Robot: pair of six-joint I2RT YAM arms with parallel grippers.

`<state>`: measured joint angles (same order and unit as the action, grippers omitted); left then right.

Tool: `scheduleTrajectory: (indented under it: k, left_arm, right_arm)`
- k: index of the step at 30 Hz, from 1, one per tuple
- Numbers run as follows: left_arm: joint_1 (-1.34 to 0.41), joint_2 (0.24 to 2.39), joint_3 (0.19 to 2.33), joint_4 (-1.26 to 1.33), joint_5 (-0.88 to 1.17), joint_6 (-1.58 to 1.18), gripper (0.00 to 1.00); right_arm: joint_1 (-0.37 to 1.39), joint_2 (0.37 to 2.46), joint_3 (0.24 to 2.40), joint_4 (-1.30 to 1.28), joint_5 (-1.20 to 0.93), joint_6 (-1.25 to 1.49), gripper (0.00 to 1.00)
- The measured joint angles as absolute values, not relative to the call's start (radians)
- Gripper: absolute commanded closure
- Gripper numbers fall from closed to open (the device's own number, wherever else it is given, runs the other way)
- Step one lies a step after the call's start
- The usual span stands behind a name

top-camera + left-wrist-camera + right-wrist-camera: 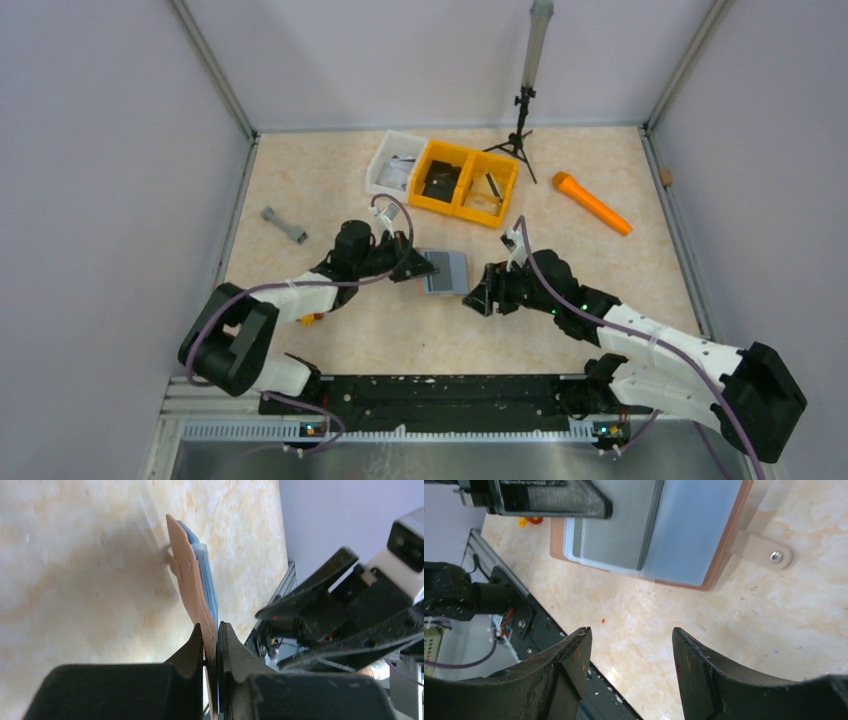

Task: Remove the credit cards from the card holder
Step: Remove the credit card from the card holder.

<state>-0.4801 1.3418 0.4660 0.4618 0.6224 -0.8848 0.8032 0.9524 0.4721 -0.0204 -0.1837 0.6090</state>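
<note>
A: Grey dumbbell-shaped piece [284, 225] is lying far left on the marbled table [330, 180], well apart from everything else. White bin [377, 166] is sitting at the back, just beside the yellow bins [461, 183].

B: L side doing what?

A: Left gripper [428, 268] is clenching on the card holder [447, 272], taking it by its left edge, mid-table. On the L wrist cam its fingers [187, 652] are pinching the reddish-brown cover edge-on, w/ the pale blue-grey lining facing the other arm.

B: Holder open? Cards?

A: It's open, lining up. On the R wrist cam a greyish card [616, 525] is sitting in the left half under a clear pocket, and the right half is showing only lining. The tab [769, 555] w/ its snap is sticking out over the table on the far side. Can't tell if a 2nd card is in there, but the holder is held up, not resting flat.

B: R side?

A: Right gripper [477, 298] is hovering low, just beside the holder's near-right corner and not touching it. Jaws are standing apart w/ only bare table between them.

B: Anything further right?

A: Black tripod [520, 125] is standing at the back wall. Orange stick-like thing [592, 202] is lying right of the bins, apart from them.
</note>
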Motion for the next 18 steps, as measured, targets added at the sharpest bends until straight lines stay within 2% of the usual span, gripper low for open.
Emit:
scheduleTrajectory:
  k: [2,8,11,14,18]
  left_arm:
    - [-0.477,1.414,0.533,0.472,0.624,-0.878,0.9]
    - [-0.459,1.569,0.588,0.524,0.631,-0.878,0.83]
    - [-0.458,1.624,0.588,0.521,0.64,-0.866,0.66]
    - [-0.458,1.634,0.594,0.49,0.657,-0.835,0.57]
    - [-0.459,1.628,0.629,0.419,0.662,-0.766,0.55]
  right_arm:
    - [0.803,0.961,0.473,-0.02,-0.15,0.602,0.39]
    - [0.803,1.066,0.521,-0.061,-0.059,0.566,0.39]
    - [0.797,1.102,0.543,-0.055,-0.041,0.548,0.4]
    - [0.78,1.144,0.545,-0.016,-0.045,0.542,0.44]
    - [0.751,1.236,0.546,0.028,-0.062,0.543,0.52]
